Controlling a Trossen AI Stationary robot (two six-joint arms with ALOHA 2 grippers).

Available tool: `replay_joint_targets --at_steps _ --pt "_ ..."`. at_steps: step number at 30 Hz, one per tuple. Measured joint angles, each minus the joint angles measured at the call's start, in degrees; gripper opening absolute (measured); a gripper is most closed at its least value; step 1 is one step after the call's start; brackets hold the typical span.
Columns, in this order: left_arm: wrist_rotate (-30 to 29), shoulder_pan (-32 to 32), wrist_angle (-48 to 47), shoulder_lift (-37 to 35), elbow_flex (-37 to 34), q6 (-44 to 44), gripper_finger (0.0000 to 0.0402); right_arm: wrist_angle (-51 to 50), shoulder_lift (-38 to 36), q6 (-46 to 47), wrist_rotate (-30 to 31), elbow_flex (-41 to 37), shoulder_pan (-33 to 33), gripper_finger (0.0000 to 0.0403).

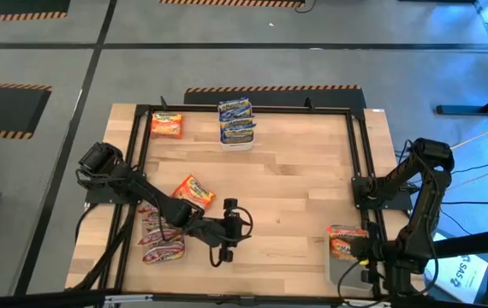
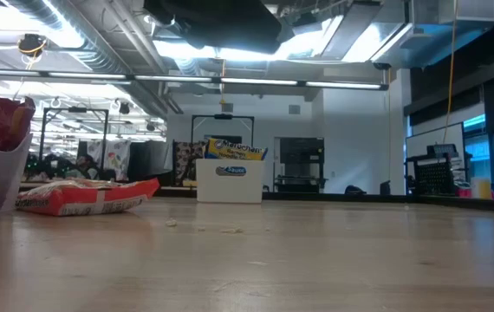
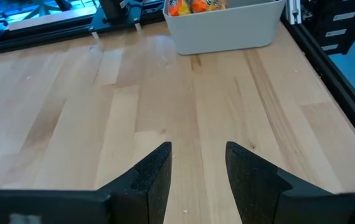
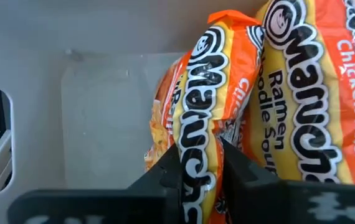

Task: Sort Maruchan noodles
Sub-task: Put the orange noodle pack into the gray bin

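My right gripper (image 4: 199,163) is clamped on an orange packet (image 4: 199,106) inside the tub (image 4: 71,56) at the table's five o'clock. My left gripper (image 3: 197,177) hangs parted, empty, near six o'clock.

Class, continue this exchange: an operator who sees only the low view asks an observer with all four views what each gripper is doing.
Operator: Only the left gripper shows in my low view. Where is the right one?
Observer: Inside the grey tub by the table's right edge, the right gripper is shut on an orange packet.
Operator: And the left?
Observer: The left gripper is open and empty, over bare wood of the table.
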Motion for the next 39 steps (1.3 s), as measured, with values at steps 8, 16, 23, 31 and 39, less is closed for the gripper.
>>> replay_joint_targets --at_steps 8,16,23,31,39 --pt "0.0 0.0 0.0 0.0 0.0 0.0 0.0144 -0.1 0.0 1.1 2.3 -0.1 0.0 0.0045" --pt "0.9 0.0 0.0 0.0 0.0 0.0 0.0144 -3.4 0.1 4.5 2.3 -0.1 0.0 0.0098" --pt "3.0 0.0 0.0 0.0 0.0 -0.1 0.0144 -3.6 0.1 3.4 -1.3 -0.1 0.0 0.0163" --pt "3.0 0.0 0.0 0.0 0.0 -0.1 0.0144 -7.7 -0.1 4.3 -1.0 3.9 0.0 0.0172" --pt "2.7 0.0 0.2 0.0 0.0 -0.4 0.0144 -14.2 -0.1 5.4 2.4 10.6 -2.4 0.0172"
